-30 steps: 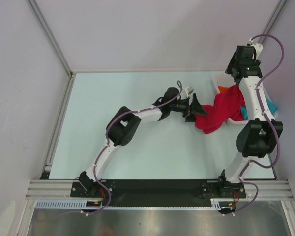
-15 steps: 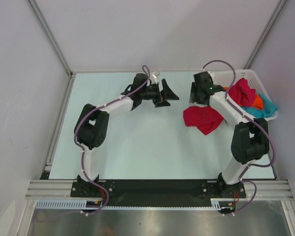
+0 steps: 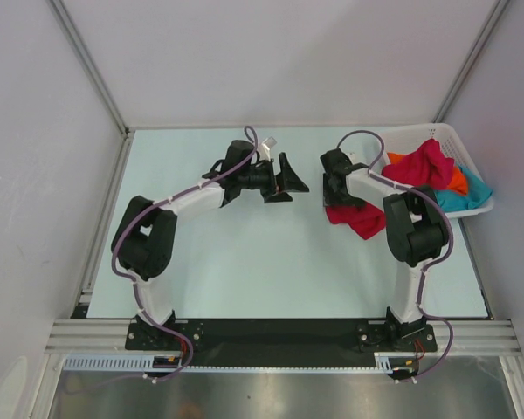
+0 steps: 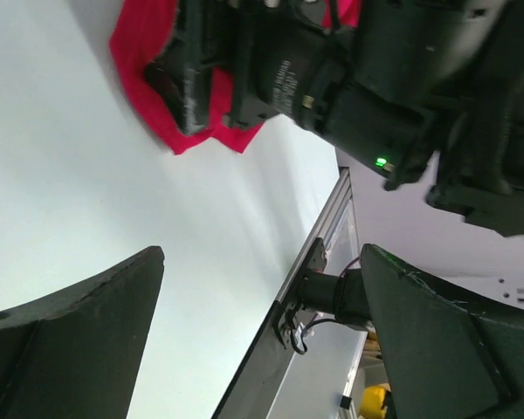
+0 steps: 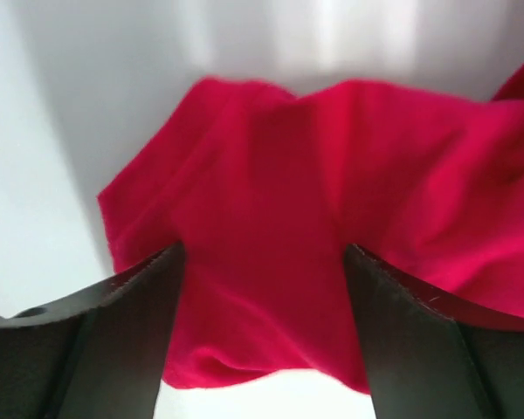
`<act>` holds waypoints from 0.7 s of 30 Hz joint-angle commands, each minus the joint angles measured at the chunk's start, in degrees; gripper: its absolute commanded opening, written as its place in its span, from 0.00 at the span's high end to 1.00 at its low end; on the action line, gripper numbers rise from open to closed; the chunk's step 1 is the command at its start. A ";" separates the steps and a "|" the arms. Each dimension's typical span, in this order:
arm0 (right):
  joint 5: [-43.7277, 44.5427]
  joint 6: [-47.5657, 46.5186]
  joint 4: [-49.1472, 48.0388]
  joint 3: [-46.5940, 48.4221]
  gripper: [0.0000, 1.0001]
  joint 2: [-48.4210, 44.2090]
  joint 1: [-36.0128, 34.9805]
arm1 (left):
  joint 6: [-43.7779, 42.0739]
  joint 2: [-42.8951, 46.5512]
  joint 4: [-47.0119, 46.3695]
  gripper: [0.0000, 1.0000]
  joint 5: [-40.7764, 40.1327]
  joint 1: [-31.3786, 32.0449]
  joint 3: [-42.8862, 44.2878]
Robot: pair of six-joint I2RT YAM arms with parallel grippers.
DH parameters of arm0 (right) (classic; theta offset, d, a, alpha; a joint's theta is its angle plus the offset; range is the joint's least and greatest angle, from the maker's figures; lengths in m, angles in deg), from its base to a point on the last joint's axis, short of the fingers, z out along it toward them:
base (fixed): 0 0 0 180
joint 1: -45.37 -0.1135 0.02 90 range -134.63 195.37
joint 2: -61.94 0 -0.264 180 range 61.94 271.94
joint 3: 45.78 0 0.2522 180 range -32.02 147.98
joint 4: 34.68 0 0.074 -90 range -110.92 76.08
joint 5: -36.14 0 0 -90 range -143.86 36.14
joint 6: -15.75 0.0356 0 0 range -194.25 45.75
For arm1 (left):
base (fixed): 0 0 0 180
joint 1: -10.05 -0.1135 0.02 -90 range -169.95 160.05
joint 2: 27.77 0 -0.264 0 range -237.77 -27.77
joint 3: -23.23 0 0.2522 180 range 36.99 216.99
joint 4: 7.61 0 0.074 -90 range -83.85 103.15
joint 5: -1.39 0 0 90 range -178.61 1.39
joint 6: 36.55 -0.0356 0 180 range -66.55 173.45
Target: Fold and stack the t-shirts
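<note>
- Soft crimson t-shirt [image 3: 360, 220], crumpled on the smooth pale counter [image 3: 244, 253], just left of the white lattice basket [image 3: 458, 140].
- Orange t-shirt [image 3: 456, 180] and teal t-shirt [image 3: 470, 195] bunched inside.
- Left end effector [image 3: 286, 182] and right end effector [image 5: 262, 262]: fingers apart.

On the worktop [image 3: 244, 253], the basket [image 3: 406, 133] sits in the far right corner with t-shirts [image 3: 437, 170] heaped in it, another t-shirt [image 3: 363, 220] lies just left of it under the right end effector [image 3: 336, 188], and the left end effector [image 3: 290, 183] is further left.
</note>
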 commanded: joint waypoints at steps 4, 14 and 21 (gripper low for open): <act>1.81 -0.77 0.15 2.44 0.16 8.06 0.05 | -2.72 6.63 -0.84 0.00 1.87 -0.55 -0.94; 2.34 -3.14 4.81 6.04 0.88 -2.63 2.67 | -2.11 8.74 -0.40 0.00 3.19 -3.01 -1.03; -0.05 -4.55 3.67 5.60 1.00 -6.94 10.51 | -1.31 11.37 -1.37 0.00 2.76 -3.10 -2.34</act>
